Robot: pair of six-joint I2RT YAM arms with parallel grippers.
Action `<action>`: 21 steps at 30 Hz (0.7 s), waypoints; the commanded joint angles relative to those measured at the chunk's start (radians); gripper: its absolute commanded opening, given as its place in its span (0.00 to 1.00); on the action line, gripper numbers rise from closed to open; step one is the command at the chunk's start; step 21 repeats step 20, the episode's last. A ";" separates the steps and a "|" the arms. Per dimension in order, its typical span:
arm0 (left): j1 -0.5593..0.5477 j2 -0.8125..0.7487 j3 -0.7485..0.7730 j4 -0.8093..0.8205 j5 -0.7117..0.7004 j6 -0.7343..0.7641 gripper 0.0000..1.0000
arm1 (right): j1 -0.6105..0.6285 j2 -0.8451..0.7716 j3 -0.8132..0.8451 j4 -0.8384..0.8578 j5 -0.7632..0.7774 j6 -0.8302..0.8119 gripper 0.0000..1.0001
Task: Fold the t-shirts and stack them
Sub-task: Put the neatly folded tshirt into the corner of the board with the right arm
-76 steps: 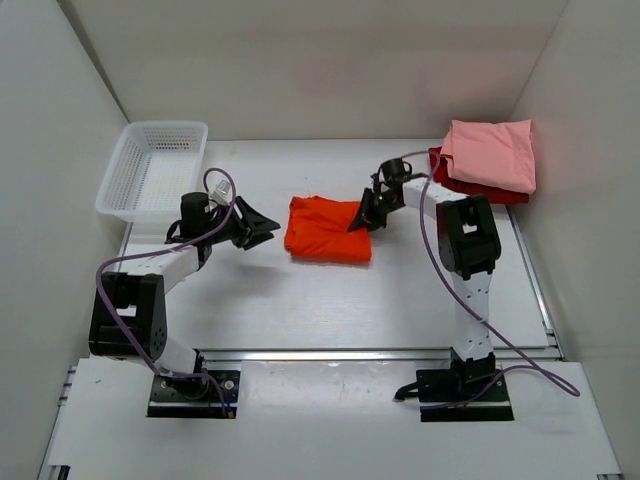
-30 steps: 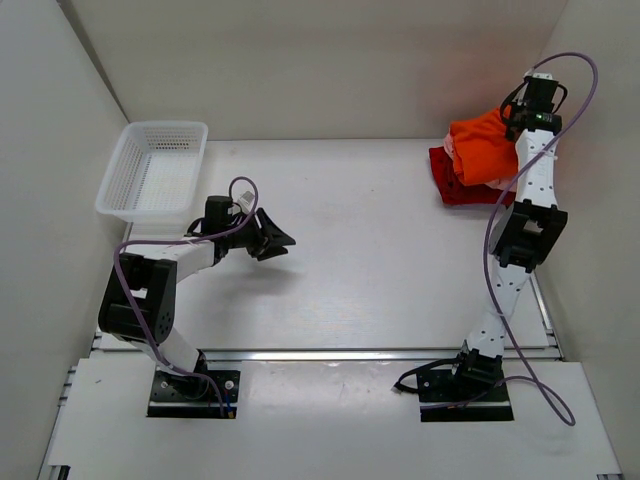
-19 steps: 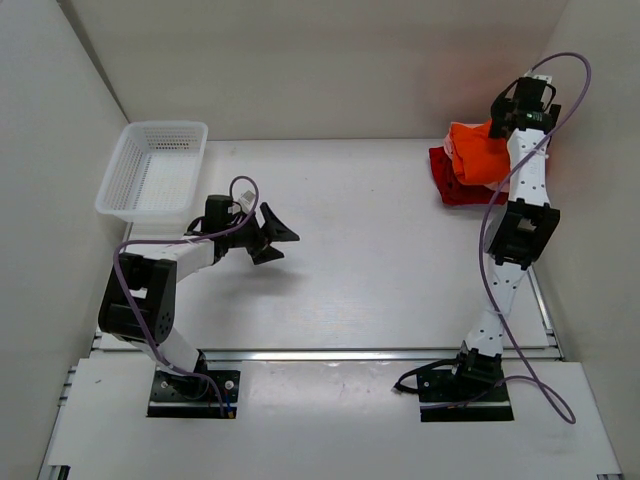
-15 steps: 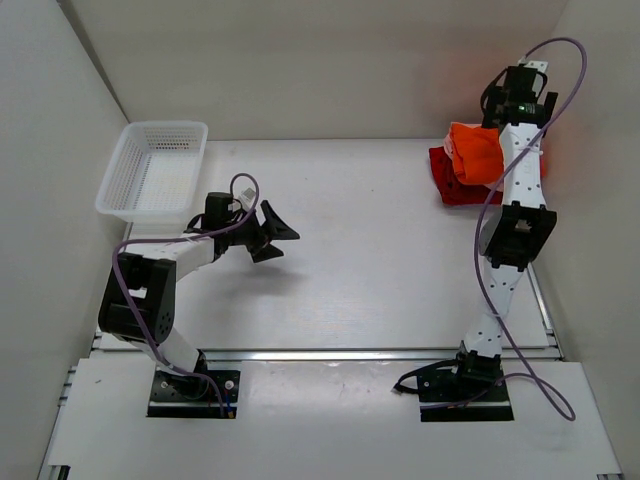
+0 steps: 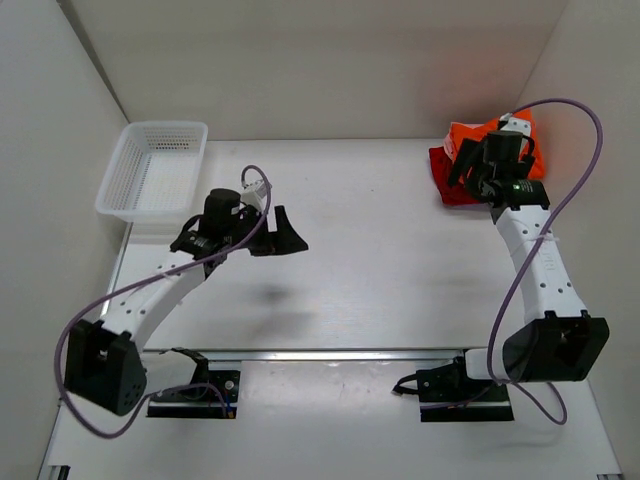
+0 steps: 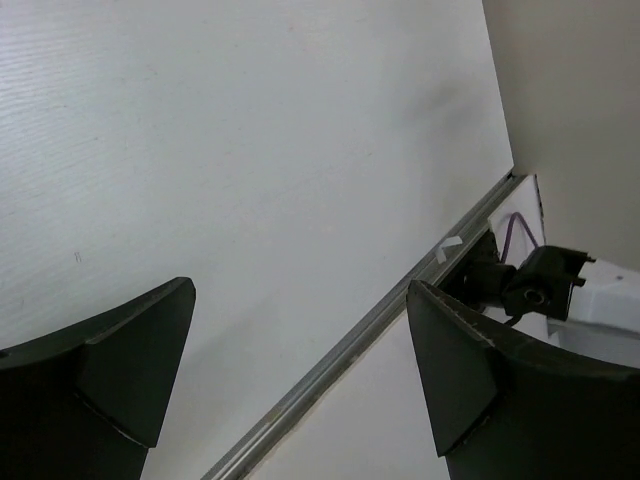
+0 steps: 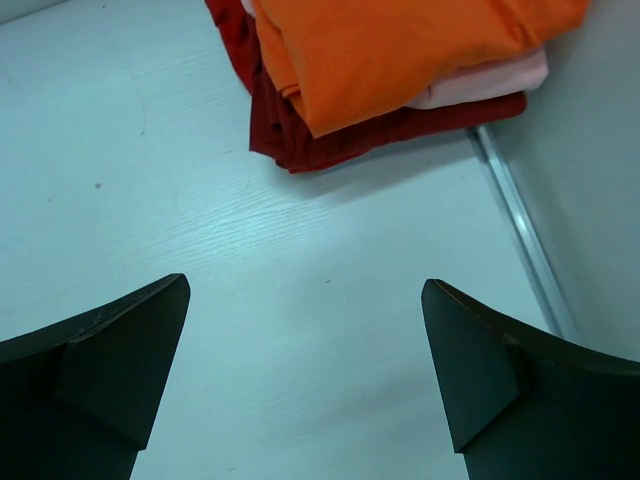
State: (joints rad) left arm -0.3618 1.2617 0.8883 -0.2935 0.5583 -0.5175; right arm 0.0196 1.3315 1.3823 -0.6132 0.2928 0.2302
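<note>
Orange shirt (image 7: 400, 50) moved onto pink shirt (image 7: 485, 84); right jaws spread, backed off it; left jaws spread.

This looks like a robotics laboratory test cell. A white table (image 5: 400, 270) is closed in by plain white walls (image 5: 320, 60) on three sides, and two robot arms (image 5: 150, 295) with purple cables (image 5: 560, 100) are bolted at its near edge, along a metal rail (image 5: 340, 353).
</note>
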 commanded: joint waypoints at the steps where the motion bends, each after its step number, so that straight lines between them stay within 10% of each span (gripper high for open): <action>1: -0.043 -0.131 0.032 -0.125 -0.112 0.091 0.98 | 0.017 -0.003 0.049 0.004 -0.043 0.052 0.99; 21: -0.006 -0.403 -0.115 -0.196 -0.070 0.097 0.98 | 0.052 -0.135 -0.063 0.024 -0.149 0.051 0.99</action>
